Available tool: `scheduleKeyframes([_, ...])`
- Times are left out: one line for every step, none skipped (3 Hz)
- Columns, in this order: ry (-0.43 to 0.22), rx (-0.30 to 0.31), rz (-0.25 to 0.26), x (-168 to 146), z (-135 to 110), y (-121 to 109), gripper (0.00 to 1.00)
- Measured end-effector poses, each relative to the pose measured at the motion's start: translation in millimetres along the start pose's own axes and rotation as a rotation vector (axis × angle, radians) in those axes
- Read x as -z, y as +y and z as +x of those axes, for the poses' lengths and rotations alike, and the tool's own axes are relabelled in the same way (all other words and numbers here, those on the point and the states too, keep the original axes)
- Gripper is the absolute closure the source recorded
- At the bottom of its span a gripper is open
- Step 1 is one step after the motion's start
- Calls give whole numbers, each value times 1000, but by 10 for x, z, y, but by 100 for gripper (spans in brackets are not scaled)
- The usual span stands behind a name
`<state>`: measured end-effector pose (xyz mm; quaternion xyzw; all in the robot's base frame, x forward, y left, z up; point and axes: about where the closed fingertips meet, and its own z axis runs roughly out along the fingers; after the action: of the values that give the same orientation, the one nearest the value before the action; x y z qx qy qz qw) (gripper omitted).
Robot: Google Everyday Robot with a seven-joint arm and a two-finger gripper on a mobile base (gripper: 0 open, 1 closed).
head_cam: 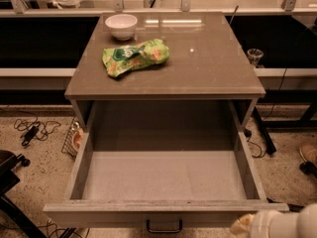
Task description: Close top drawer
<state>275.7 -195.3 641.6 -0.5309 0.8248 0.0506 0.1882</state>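
The top drawer (163,182) of the grey-tan cabinet is pulled far out toward me, and its deep grey box is empty. Its front panel runs along the bottom of the camera view, with the small dark bar handle (164,227) just below the rim. My gripper (242,226) is at the bottom right corner, on the end of the white arm (285,223), right beside the drawer front's right end. Most of it is cut off by the frame edge. The lower drawers are hidden under the open one.
A white bowl (121,25) and a green snack bag (134,57) lie on the cabinet top (213,58). Cables (29,130) and a black chair base (10,182) are on the floor at left. A black table leg (262,133) and a shoe (309,155) are at right.
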Motion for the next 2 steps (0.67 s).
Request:
scheduleKeyframes([-37,27,38,-97,-186,-324,100])
scheduleKeyframes([-68,92,87,-167,-554,-804,100])
